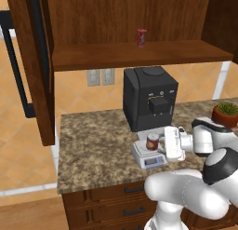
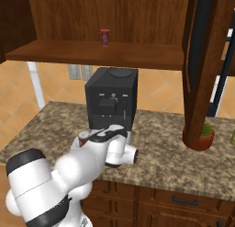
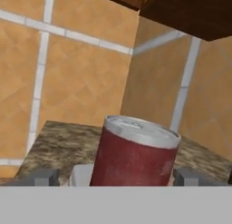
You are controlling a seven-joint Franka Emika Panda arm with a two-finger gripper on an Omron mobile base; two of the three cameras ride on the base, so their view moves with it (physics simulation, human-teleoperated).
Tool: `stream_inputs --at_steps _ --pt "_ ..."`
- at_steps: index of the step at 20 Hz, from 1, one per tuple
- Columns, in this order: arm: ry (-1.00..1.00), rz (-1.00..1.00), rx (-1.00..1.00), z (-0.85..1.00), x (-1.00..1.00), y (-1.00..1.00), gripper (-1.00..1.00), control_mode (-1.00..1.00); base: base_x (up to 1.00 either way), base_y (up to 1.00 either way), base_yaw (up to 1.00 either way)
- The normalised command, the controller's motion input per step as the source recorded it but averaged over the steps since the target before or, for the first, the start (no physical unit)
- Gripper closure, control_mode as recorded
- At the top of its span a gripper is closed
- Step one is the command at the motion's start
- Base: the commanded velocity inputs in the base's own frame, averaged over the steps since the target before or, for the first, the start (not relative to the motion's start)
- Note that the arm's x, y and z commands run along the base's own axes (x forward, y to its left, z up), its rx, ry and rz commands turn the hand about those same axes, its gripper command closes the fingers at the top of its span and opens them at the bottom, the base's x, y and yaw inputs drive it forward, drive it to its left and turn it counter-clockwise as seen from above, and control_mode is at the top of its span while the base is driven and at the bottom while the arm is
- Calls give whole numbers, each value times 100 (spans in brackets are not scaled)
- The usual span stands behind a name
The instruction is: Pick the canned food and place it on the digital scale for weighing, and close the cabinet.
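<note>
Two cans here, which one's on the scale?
The squat maroon can, sitting on the scale by the gripper. The slim red can stands up on the cabinet shelf.

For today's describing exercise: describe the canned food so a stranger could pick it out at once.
Find the big black coffee machine on the speckled counter. In front of it lies a low white digital scale, and on it stands the canned food. It is short, squat and dark maroon, unlike the slimmer bright red can on the cabinet shelf.
</note>
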Motion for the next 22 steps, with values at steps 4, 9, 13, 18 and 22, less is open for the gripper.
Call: stream_inputs --at_steps 4,9,13,18,22 --pt "-21 -3 2 15 -48 -27 -100 -100 0 0 0" --pt "-42 -7 3 77 -82 -25 -100 -100 0 0 0" --pt "-41 -9 11 100 -78 -45 -100 -100 0 0 0" --pt "-28 -13 16 100 -84 -48 -100 -100 0 0 0" --pt "-20 -13 16 100 -98 -56 -100 -100 0 0 0"
